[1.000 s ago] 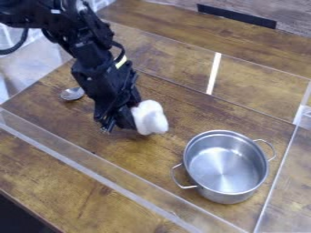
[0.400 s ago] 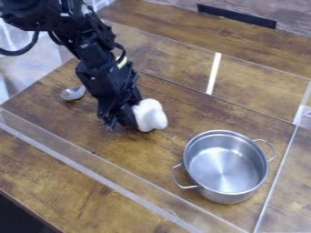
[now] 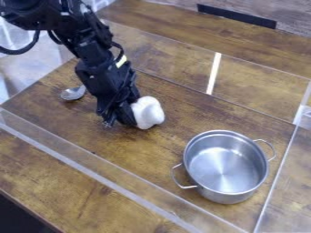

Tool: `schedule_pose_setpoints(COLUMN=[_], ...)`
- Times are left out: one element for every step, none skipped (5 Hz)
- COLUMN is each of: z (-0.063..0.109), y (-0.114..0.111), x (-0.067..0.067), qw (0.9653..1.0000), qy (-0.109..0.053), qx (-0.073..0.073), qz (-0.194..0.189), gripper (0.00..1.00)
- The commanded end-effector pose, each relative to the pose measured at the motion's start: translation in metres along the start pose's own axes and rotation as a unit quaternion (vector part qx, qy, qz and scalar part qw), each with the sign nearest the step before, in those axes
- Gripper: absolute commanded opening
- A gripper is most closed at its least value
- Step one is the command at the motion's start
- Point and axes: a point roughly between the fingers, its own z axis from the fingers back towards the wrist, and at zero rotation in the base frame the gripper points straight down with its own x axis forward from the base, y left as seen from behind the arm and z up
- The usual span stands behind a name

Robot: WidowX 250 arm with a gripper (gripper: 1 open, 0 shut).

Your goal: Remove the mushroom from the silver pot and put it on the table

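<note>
Mushroom [image 3: 147, 112] is out of the pot [image 3: 225, 167] and low over the table [image 3: 75, 187], gripper [image 3: 131, 113] apparently clamped on it; next, ease it down and let go

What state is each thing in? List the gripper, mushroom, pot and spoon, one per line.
Gripper: shut, low over the table, at the mushroom.
Mushroom: at the fingertips, outside the pot.
Silver pot: upright, uncovered, empty.
Spoon: lying on the table, partly hidden by the arm.
</note>
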Motion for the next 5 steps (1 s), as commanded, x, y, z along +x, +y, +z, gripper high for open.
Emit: schedule_pose_setpoints(z=[0.0090,0.0088,0.0090,0.0093,0.0100], y=[-0.0081,-0.0074,-0.0063,-0.0051,-0.0041], x=[0.0092,0.0107,0.0120,0.0131,0.0142], qw=[0.9999,0.9999,0.9999,0.9998,0.9997], qy=[-0.005,-0.004,-0.005,-0.006,-0.007], qx=[-0.013,-0.006,0.000,0.005,0.011], qz=[0.006,0.008,0.013,0.018,0.023], gripper=[0.00,0.00,0.00,0.00,0.00])
